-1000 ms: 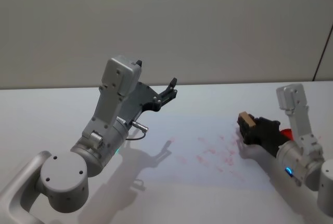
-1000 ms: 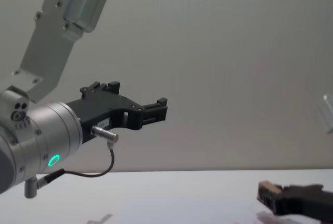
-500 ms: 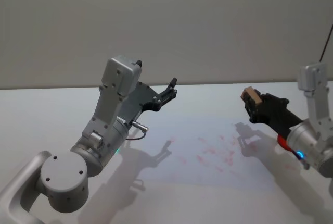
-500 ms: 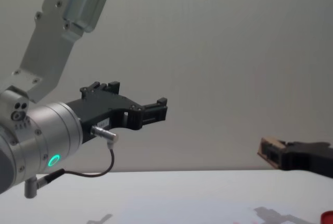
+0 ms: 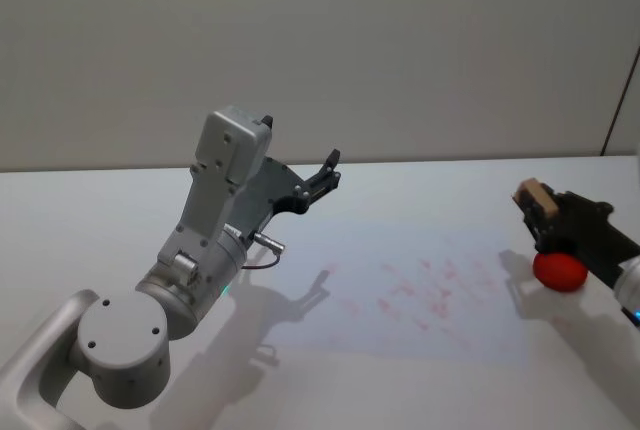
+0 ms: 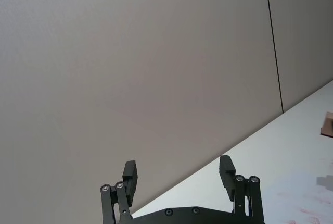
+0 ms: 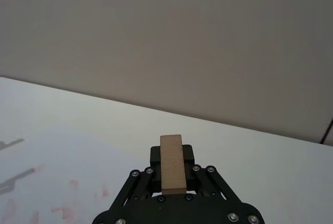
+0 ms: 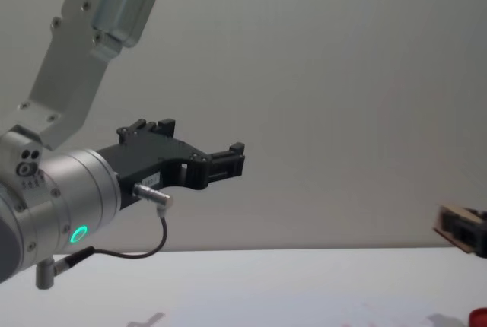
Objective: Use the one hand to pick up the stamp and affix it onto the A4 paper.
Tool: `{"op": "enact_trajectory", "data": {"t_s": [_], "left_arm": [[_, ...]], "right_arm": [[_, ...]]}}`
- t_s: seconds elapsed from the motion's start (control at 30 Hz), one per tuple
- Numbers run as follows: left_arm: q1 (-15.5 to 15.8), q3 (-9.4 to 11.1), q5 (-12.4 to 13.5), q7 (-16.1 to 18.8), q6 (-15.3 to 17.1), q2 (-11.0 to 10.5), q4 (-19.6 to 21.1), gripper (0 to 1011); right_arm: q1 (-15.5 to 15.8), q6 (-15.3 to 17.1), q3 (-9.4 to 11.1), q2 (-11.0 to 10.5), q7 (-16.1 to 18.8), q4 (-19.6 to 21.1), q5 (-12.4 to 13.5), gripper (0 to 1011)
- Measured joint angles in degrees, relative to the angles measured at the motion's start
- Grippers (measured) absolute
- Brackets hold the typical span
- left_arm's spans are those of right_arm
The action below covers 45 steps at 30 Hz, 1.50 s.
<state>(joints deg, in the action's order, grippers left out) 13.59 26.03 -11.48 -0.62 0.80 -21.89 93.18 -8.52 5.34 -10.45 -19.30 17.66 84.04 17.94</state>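
My right gripper [image 5: 540,210] is shut on the stamp [image 5: 531,196], a small tan wooden block, and holds it in the air at the right edge of the head view, off the right end of the A4 paper [image 5: 400,295]. The stamp [image 7: 172,170] stands between the black fingers in the right wrist view and shows at the right edge of the chest view as stamp [image 8: 449,227]. The paper lies flat and carries several pinkish-red marks. My left gripper [image 5: 325,172] is open, raised above the table at the left, parked; left gripper [image 6: 179,177] shows its fingers spread.
A red rounded object [image 5: 559,271] sits on the white table [image 5: 100,240] just below my right gripper, right of the paper. A grey wall runs behind the table.
My right gripper has lifted off the paper's right part with the stamp and swung right, uncovering the red object. The left arm has not moved.
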Motion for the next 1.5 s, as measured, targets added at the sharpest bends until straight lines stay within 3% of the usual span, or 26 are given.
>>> {"op": "enact_trajectory", "data": {"t_s": [0.27,0.6,1.5], "left_arm": [[0.0,0.0,0.0,0.0,0.0,0.0,0.0,1001],[0.0,0.0,0.0,0.0,0.0,0.0,0.0,1001],[0.0,0.0,0.0,0.0,0.0,0.0,0.0,1001]], "right_arm": [[2.47,-0.11,1.59,-2.31,-0.22,0.43,0.7,220],[3.81,0.03,2.09,-3.26,-0.97,-0.71,0.21,220],[1.32,-0.49,0.27,-0.93,-3.49,-6.9,-3.42,220]]}}
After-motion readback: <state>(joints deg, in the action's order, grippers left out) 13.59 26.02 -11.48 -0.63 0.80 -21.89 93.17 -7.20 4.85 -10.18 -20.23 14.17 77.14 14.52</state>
